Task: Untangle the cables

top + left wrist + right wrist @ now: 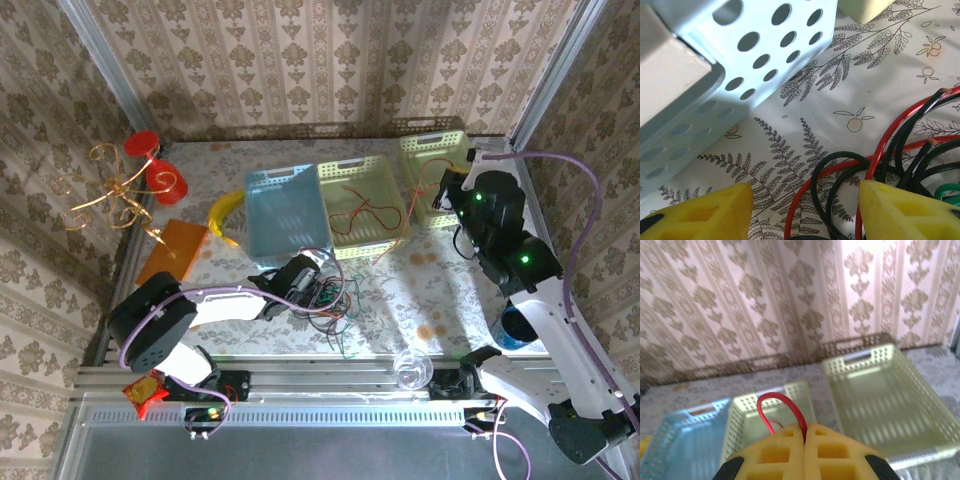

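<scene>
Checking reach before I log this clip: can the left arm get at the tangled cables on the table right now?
Likely yes. The left gripper sits just above the cables, jaws apart with red and black strands between them. The blue basket stands beside them, not over them.

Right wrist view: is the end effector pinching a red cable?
Yes, a red cable loops up from the seam of the shut right end effector.

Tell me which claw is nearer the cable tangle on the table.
Left. The left claw hangs open right over the tangle; the right claw is off to the right, raised, pinching one red cable.
</scene>
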Motion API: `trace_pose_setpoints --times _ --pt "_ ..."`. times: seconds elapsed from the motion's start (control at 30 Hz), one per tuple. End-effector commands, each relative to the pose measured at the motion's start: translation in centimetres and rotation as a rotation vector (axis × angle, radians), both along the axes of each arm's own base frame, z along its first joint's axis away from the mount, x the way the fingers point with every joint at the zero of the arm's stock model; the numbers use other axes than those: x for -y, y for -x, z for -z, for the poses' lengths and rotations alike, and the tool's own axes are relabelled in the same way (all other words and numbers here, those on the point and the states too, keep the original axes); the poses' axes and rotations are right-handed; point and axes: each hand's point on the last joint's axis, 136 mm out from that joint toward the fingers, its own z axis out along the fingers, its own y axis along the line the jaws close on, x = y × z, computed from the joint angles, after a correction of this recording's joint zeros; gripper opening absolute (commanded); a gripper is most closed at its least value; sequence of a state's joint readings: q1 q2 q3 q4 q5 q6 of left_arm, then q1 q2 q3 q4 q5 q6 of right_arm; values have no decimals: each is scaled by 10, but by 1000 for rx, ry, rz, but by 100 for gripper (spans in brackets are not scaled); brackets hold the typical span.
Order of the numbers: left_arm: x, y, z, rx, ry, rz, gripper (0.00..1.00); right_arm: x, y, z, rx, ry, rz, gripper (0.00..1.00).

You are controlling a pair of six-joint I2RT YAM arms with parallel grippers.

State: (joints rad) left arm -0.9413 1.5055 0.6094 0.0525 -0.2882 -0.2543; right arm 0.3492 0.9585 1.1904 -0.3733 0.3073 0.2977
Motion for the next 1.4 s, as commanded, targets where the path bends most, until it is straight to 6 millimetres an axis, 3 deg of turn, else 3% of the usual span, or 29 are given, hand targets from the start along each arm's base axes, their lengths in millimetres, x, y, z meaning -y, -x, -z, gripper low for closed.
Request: trace_pose_setpoints --times 0.0,0.23,0.37,0.53,0.57,0.63,0.77,0.9,1.0,1.1,1.17,1.3,1.37 --pt "-10 5 12 -33 -73 13 60 -9 -4 -37 89 -1 -61 0" --pt "-2 2 -8 12 -19 38 66 -15 -36 -72 171 32 -71 0" --pt "1 -1 -20 40 7 37 68 -27 -75 -57 130 56 -82 0" --pt "1 -3 -31 60 24 28 70 -35 -117 4 -1 67 -46 0" --pt "0 -3 -31 61 26 26 70 -36 -128 30 -58 70 -28 0" --pt "-2 -2 -30 57 23 25 70 -33 -135 64 -130 77 19 0" --pt "-5 0 -29 53 14 23 70 -47 -136 143 -322 143 31 0" --pt "-7 0 -28 56 5 25 70 -68 -121 224 -574 173 -4 0" --pt "-8 0 -27 54 3 24 71 -81 -109 267 -708 154 -45 0" --pt "-7 1 -27 52 7 25 71 -89 -102 292 -793 136 -68 0" --pt "-7 1 -28 55 7 26 71 -90 -100 298 -817 134 -69 0" --pt "-9 1 -28 55 8 23 72 -85 -102 289 -791 148 -46 1" --pt "-10 2 -28 55 9 21 72 -78 -102 279 -766 162 -22 7"
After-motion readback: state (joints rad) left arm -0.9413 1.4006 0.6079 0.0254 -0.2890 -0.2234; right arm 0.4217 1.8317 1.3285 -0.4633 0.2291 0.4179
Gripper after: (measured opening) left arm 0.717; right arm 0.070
